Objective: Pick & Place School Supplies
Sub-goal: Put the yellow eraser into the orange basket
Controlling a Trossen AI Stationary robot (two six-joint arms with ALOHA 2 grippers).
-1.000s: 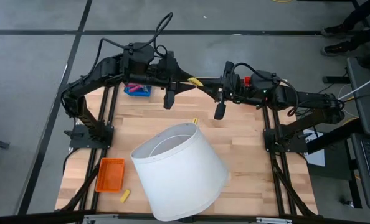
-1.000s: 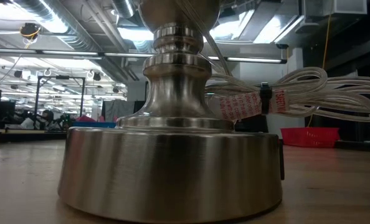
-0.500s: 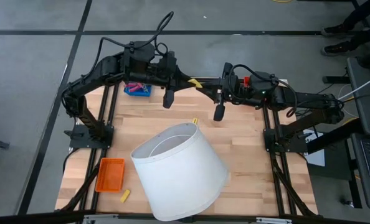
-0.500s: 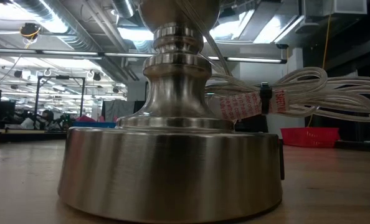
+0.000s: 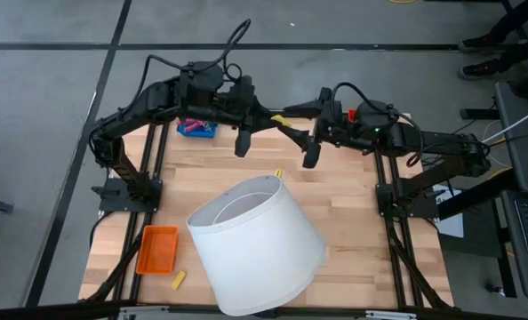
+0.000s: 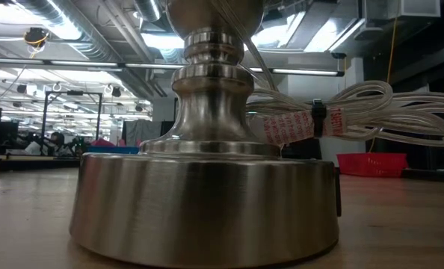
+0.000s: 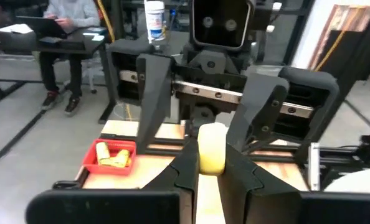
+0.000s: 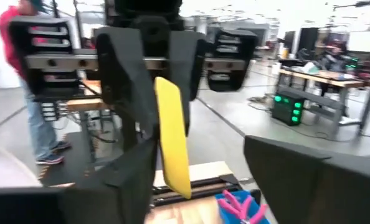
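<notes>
Left gripper [image 5: 276, 118]: my fingers are closed on the yellow stick [image 5: 280, 116], clamping one end of it, up in the air over the table near its far edge.
Left grip, close up: in my left wrist view the yellow stick [image 7: 212, 149] stands up between my two dark fingers [image 7: 186, 163], pinched on both sides.
Right gripper [image 5: 301, 124]: my jaws stand apart, facing my left gripper, the two nearly tip to tip; nothing is clamped in them.
Stick relative to my right gripper: its free end reaches toward my spread fingers and lies between or just before them; I cannot tell whether it touches them.
Right wrist view: the yellow stick [image 8: 172, 142] hangs in front of me, held by the other arm's gripper [image 8: 149, 115]; my own right finger [image 8: 297, 180] stands well off to one side.
Pink-handled scissors [image 8: 242, 205]: lying below both my grippers, in the blue tray [image 5: 196, 130].
Small yellow piece [image 5: 278, 172]: on the wood, nearer than my grippers, just beside the rim of the white lampshade [image 5: 257, 244].
Other yellow piece [image 5: 179, 280]: far from both grippers, near the orange tray [image 5: 158, 250].
Red tray [image 7: 113, 158]: beyond my left gripper, holding yellow pieces.
</notes>
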